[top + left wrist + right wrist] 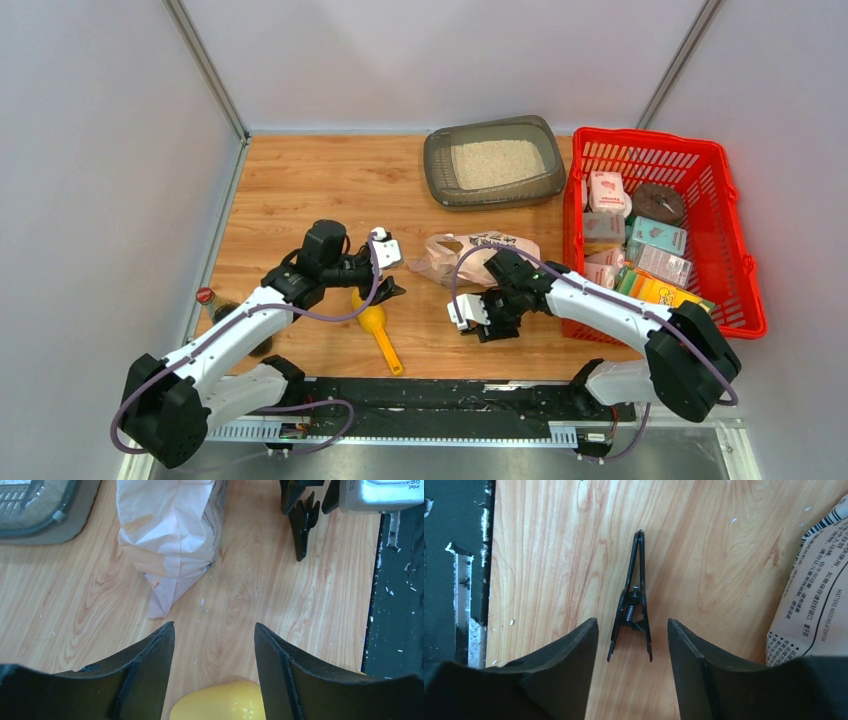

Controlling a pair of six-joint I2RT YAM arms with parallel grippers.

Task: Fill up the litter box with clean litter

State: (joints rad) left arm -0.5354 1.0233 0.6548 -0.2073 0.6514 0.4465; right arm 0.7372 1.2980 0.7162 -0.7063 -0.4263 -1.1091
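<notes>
The litter box [437, 160] stands at the back centre, and pale clean litter [497, 163] covers its floor. Its corner also shows in the left wrist view [60, 530]. A crumpled litter bag [480, 252] lies mid-table. My left gripper [383, 290] is open over the bowl of a yellow scoop [375, 322]; the scoop [220, 702] sits low between its fingers, and no contact shows. My right gripper [488, 328] is open in front of the bag. A black spring clip [634, 600] lies flat with its handles between the fingertips [633, 630], untouched.
A red mesh basket [735, 215] full of cartons stands at the right. A dark bottle with a red cap [206, 297] stands at the table's left edge beside my left arm. The bag [814, 585] lies close to my right gripper's right finger. A black rail [440, 395] runs along the near edge.
</notes>
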